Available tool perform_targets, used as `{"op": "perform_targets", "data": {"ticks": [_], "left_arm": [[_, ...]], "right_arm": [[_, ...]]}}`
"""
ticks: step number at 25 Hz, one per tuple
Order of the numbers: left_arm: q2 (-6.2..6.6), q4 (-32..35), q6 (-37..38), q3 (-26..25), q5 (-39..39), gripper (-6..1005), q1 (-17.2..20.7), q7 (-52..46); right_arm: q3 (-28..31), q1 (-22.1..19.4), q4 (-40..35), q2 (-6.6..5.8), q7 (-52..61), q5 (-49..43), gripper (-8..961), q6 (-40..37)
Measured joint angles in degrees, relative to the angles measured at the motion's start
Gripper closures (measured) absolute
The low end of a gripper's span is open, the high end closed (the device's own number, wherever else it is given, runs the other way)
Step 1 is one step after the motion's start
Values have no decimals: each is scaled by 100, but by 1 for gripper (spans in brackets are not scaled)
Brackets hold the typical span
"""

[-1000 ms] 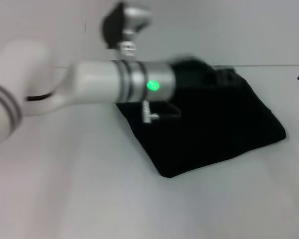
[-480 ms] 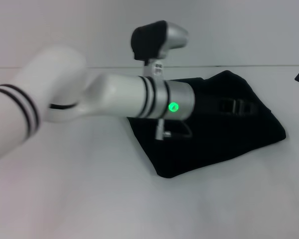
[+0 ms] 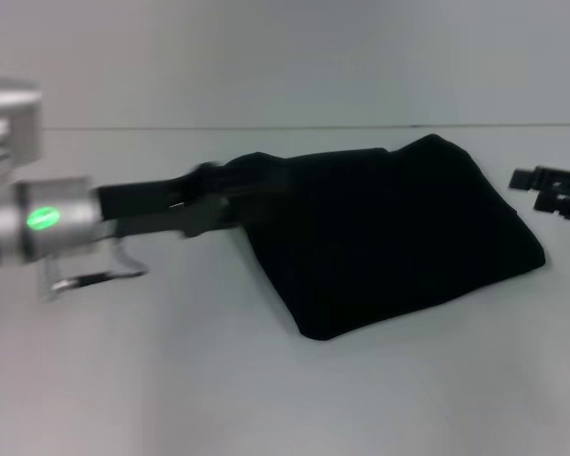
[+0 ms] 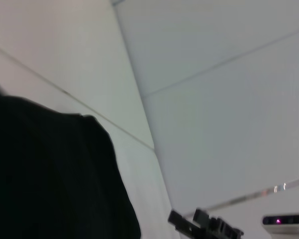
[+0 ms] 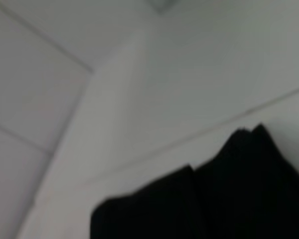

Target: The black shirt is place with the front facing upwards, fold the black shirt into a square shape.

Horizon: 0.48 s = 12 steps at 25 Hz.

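Head view: the black shirt [image 3: 399, 233] lies already folded into a compact, roughly four-sided bundle at centre-right of the frame, its long axis running from upper left to lower right, lettering hidden. The left end effector [image 3: 204, 204] sits at the bundle's upper-left corner, touching or just beside the cloth; motion blur means I cannot tell whether its fingers are parted or clamped on fabric. The right end effector [image 3: 556, 190] hangs at the right edge, near but apart from the shirt, state likewise unreadable. Left arm is the nearer. Underneath, a plain pale tabletop [image 3: 171, 380]; behind, a bare light wall [image 3: 285, 57].
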Motion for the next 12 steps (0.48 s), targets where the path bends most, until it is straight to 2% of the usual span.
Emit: {"op": "perform_targets", "data": {"ticks": [2,6,8,12], "left_arm": [[44,-63,359,-588,306,426,289,62],[-7,13,722,-1333,554,341,672,280],[-12,22,881,-1549,576,298,782,401],[-21,22,1027,-1675,632,128,831,507]], "right_arm": [[-88,266,0,-69,289,-485,136,10],[-380,860,7,-142,935,-1425,135,64],[-527,1135,-1,-118,1164,-1798,135,127],[-822,1513,39,-7,1492,-2277,135,354]]}}
